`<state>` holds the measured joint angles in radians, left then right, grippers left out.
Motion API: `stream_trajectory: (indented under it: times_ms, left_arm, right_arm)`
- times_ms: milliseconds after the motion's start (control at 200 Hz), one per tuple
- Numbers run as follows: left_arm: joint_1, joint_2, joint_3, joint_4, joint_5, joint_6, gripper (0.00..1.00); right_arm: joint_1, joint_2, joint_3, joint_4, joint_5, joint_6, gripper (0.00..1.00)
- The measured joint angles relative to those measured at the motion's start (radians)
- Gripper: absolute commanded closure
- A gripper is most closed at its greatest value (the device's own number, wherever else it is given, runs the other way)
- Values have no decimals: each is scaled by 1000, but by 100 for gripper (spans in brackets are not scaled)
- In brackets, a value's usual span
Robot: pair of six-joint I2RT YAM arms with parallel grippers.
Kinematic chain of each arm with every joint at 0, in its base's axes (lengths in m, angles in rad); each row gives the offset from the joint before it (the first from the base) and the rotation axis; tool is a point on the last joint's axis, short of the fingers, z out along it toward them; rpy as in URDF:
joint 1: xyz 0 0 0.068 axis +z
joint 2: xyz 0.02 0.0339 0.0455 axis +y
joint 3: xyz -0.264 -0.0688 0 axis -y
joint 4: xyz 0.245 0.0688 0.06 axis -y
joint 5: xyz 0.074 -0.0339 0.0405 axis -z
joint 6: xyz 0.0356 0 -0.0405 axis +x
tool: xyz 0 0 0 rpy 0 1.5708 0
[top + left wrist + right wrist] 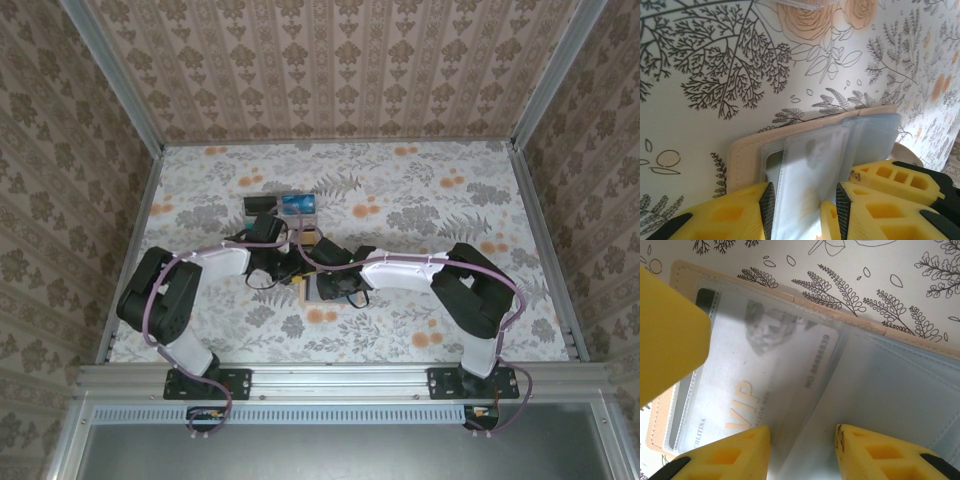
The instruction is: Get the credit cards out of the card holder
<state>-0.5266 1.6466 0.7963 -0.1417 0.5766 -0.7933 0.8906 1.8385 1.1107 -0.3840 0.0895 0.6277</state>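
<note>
While the card holder (747, 152) is lying open on the flowered worktop (700, 125), about midway between its left and right edges and nearer the near edge than the far one, I am reaching over it with both arms. My left pincer (804, 194) is hanging low over the holder. Its jaws are standing partly apart, with a clear sleeve (805, 165) rising between the black pads (767, 205). I cannot tell whether they are pinching the sleeve or merely flanking it.

Beyond the holder, toward the far edge, a black card (262, 205) and a blue card (298, 207) are lying side by side, the black one on the left.

Inside the holder, a grey card (755, 365) with orange VIP lettering is sitting in a clear pocket on the tan-edged half. The blue-grey panel (900, 385) is spreading out to its right. My right pincer (802, 434) is hovering close over the fold, its jaws also partly apart with clear sleeve material between them. Here too I cannot tell whether it is gripping.
</note>
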Motion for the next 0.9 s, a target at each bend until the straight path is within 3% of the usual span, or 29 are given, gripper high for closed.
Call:
stream_trajectory:
  times_ms: [585,900]
  left_arm:
    - [-10,66,53,6,89,15,66]
    - [-9,69,53,57,170,22,68]
  right_arm:
    - [-14,-31,-49,63,-32,-10,58]
    - [-41,-155,-140,126,-85,-56,45]
